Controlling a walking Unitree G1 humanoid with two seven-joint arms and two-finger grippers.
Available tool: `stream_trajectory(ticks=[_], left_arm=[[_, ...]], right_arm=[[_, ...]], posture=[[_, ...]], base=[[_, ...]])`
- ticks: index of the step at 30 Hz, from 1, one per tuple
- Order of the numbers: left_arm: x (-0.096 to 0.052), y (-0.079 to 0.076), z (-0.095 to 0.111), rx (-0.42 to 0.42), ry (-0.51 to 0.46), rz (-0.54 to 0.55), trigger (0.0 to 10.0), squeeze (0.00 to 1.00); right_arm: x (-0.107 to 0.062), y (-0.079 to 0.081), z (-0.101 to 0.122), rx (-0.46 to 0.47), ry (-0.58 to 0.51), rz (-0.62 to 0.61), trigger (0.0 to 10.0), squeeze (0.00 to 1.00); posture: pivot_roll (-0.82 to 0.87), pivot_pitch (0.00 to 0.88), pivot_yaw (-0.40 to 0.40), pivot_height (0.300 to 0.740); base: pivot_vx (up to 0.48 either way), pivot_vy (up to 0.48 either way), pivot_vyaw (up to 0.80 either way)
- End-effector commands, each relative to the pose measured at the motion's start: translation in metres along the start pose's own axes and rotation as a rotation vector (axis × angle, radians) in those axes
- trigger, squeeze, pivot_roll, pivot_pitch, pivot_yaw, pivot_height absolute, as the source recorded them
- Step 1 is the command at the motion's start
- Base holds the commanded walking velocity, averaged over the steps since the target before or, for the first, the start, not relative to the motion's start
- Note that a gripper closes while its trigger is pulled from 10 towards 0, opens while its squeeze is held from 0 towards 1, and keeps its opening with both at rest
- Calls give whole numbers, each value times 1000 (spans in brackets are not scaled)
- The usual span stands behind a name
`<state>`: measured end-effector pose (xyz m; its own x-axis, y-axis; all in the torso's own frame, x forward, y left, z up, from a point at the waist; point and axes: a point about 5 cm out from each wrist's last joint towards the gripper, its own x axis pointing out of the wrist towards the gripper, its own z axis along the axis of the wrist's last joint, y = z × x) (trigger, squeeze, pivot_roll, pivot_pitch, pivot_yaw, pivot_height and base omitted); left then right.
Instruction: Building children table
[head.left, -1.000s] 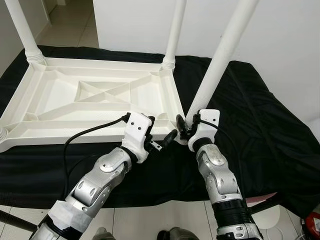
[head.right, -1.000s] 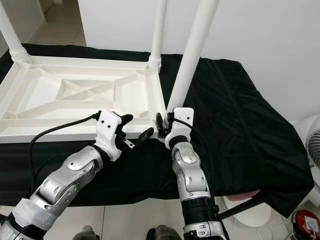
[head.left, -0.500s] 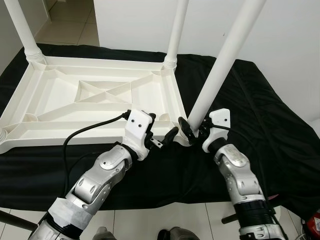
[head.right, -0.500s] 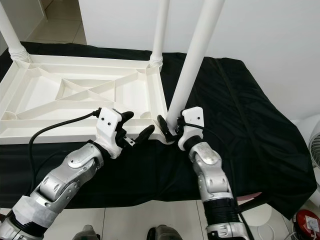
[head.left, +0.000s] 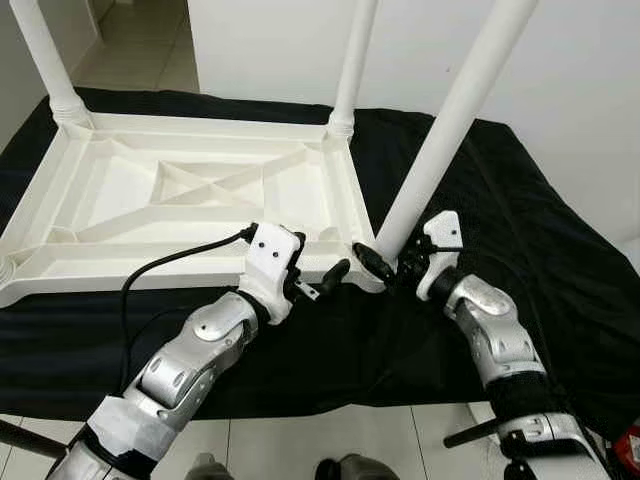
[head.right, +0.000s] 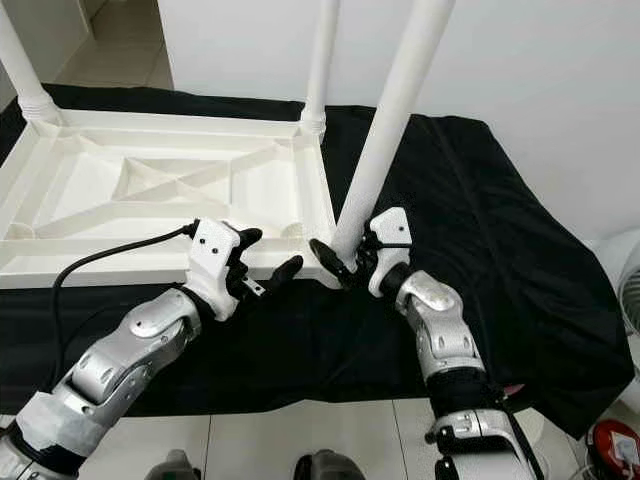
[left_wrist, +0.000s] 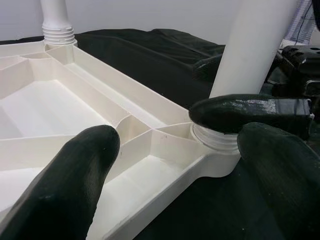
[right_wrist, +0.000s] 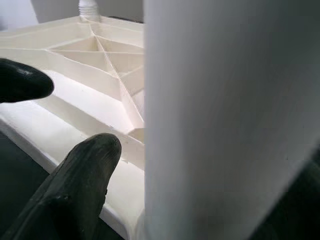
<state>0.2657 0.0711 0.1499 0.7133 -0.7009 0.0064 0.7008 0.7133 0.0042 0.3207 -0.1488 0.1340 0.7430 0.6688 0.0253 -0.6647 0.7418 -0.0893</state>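
Tabletop (head.left: 190, 195) ribbed white plastic; right tool (head.left: 385, 268) at round leg (head.left: 440, 130).

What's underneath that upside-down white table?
The tabletop lies upside down on a black cloth that spreads out past its edges. Whatever surface holds up the cloth is covered, so it cannot be seen.

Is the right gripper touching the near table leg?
Touching: in the left eye view the right gripper is up against the leg at its base.
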Motion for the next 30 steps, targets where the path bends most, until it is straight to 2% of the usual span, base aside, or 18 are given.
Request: stream_trajectory(ticks=[1,2,4,5,6,7,15,21,22,23,26,30], left_arm=[[-2,-17,-2,5,13,-271,10000,0],[-2,-17,-1,6,14,-273,10000,0],[-2,-17,-1,7,14,-274,10000,0],[-2,-17,-1,8,14,-276,10000,0],[-2,-17,-1,8,14,-276,10000,0],[-2,-18,-1,11,16,-277,10000,0],[-5,-17,-1,12,20,-273,10000,0],[-5,-18,-2,11,21,-279,10000,0],[-5,-18,-2,10,20,-279,10000,0],[-5,-18,-2,10,20,-279,10000,0],[-6,-19,-2,6,20,-280,10000,0],[-6,-20,-3,5,22,-279,10000,0]], right_arm=[[-1,-1,-5,-12,30,28,10000,0],[2,-3,-7,-19,47,52,7490,0],[4,-4,-9,-23,58,66,7490,0],[5,-5,-11,-23,72,86,1882,0],[5,-5,-11,-23,72,86,1882,0],[5,-5,-13,-18,84,100,0,0],[-1,-4,-24,-1,116,148,0,0],[-4,-2,-25,16,99,119,0,0],[-3,-2,-26,24,100,99,10000,0],[-3,-2,-26,24,100,99,10000,0],[0,-1,-34,6,163,-52,10000,0],[1,3,-35,15,160,-107,10000,0]], posture=[[55,17,-78,740],[58,12,-78,740],[58,12,-78,740],[58,12,-78,740],[58,12,-78,740],[66,1,-79,740],[71,0,-80,740],[65,0,-81,740],[62,2,-82,740],[62,2,-82,740],[56,7,-84,740],[59,10,-86,740]], base=[[0,0,0],[0,0,0],[0,0,0],[0,0,0],[0,0,0],[0,0,0],[0,0,0],[0,0,0],[0,0,0],[0,0,0],[0,0,0],[0,0,0]])
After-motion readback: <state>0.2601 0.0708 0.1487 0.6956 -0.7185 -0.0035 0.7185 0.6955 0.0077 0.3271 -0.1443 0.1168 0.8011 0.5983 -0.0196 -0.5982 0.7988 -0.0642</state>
